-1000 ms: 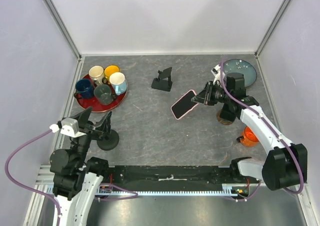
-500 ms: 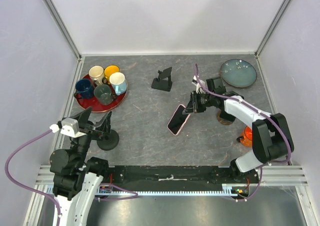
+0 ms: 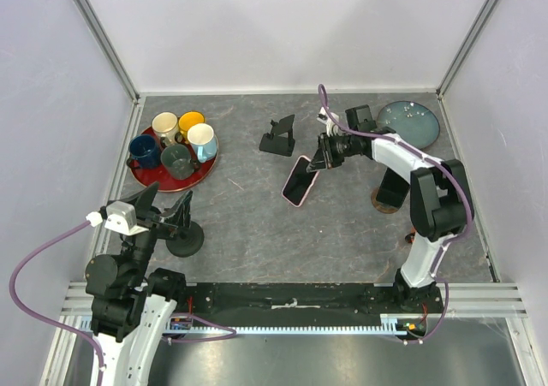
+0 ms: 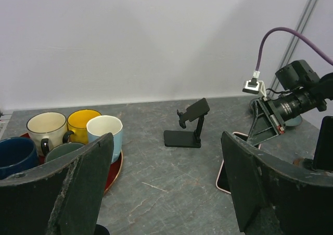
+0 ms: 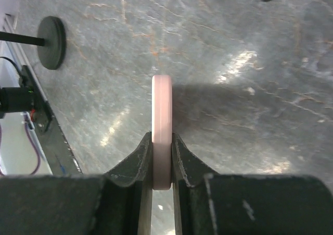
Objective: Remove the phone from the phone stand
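Gripping phone edge-on: right gripper, fingers clamped on both flat faces at near end, pink-cased body projecting forward past fingertips. Top view: phone tilted, dark screen up, just beside phone stand on its near-right side, clear of it. Far end low over table; contact with surface possible, not discernible. Left gripper: jaws spread wide, nothing held, near-left corner, well apart from phone. Mugs on red tray, far left.
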Robot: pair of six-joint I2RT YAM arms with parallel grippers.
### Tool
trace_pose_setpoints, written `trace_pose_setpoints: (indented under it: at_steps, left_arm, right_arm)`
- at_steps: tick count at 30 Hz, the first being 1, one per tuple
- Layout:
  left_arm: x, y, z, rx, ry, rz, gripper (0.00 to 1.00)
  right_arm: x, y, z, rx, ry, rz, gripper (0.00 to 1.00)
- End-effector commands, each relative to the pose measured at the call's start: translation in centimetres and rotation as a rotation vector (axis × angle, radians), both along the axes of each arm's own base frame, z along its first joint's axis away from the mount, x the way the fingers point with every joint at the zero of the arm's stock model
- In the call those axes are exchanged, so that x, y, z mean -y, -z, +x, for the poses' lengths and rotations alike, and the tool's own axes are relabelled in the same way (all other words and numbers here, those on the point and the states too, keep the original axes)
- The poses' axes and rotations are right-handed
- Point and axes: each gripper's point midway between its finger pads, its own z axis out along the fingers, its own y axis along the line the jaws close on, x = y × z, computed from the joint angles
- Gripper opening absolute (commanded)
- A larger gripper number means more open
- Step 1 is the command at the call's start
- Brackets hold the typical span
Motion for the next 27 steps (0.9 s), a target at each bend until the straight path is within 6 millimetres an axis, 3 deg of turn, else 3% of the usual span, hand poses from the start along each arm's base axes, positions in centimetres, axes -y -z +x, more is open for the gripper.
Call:
trace_pose_setpoints:
  at_steps: [1, 10, 15, 21, 27]
  left_arm:
    - [-0.3, -1.7, -2.0, 0.113, 0.006, 0.011, 0.91]
    - [-0.2, -1.7, -2.0, 0.113, 0.010, 0.012, 0.91]
    - [-0.2, -1.6, -1.9, 0.111, 0.008, 0.014, 0.90]
    - [-0.1, -1.7, -1.9, 0.113, 0.014, 0.015, 0.90]
    - [-0.2, -1.7, -2.0, 0.113, 0.012, 0.016, 0.90]
  right_arm:
    - [1.2, 0.0, 0.8, 0.016, -0.096, 0.012, 0.00]
    - [3.2, 2.5, 2.5, -0.039, -0.108, -0.072, 0.22]
    - [4.7, 3.7, 3.8, -0.069, -0.056, -0.130, 0.29]
    - [5.9, 4.4, 5.3, -0.076, -0.017, -0.158, 0.52]
    - [6.0, 5.0, 6.7, -0.087, -0.012, -0.168, 0.57]
